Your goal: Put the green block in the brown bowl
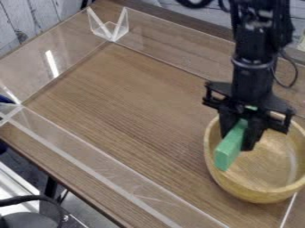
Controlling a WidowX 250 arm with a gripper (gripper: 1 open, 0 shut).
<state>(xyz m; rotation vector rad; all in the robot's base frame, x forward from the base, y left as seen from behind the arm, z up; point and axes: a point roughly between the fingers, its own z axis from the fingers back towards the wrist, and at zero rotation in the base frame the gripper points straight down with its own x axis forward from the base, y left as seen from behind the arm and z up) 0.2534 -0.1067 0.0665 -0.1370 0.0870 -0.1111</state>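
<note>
The green block point(233, 145) hangs tilted in the air, its upper end pinched between the black fingers of my gripper point(249, 123). The gripper points straight down and is shut on the block. Under it sits the brown bowl point(281, 181), a round tan wooden bowl at the right front of the table. The block's lower end is over the bowl's left rim and inner wall; I cannot tell whether it touches the wood.
The wooden tabletop point(119, 107) is ringed by a low clear plastic wall point(71, 147). A clear plastic corner piece point(110, 25) stands at the back left. The table's front edge runs diagonally across the lower left.
</note>
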